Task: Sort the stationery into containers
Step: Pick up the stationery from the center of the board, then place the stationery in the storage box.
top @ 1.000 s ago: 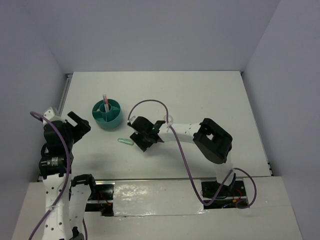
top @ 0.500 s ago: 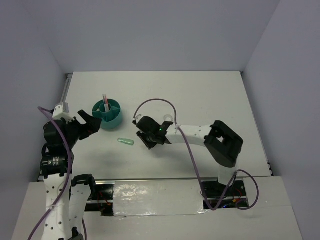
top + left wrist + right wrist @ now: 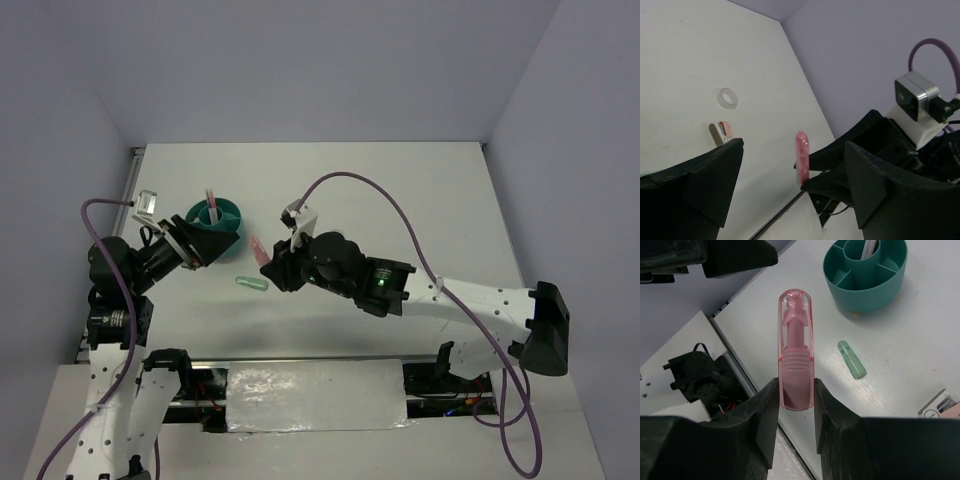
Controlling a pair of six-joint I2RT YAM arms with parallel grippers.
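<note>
My right gripper (image 3: 272, 262) (image 3: 796, 385) is shut on a pink capsule eraser (image 3: 795, 350) (image 3: 259, 250), held in the air, sticking straight out of the jaws; it also shows in the left wrist view (image 3: 802, 157). A mint-green eraser (image 3: 251, 283) (image 3: 851, 359) lies on the table below it. The teal organiser cup (image 3: 228, 212) (image 3: 865, 287) stands at the left with a red-pink pen (image 3: 211, 198) in its central ring. My left gripper (image 3: 203, 243) (image 3: 790, 147) is open and empty, over the cup's near-left side.
A clear tape ring (image 3: 728, 97) and small tan and grey blocks (image 3: 720, 132) lie on the table behind the right arm. The table's near edge and cables (image 3: 695, 375) lie beneath the right gripper. Walls enclose the table at the back and sides.
The right arm has stretched out and risen to the left, lifting the pink eraser. The left gripper has swung right, over the cup's near side.
</note>
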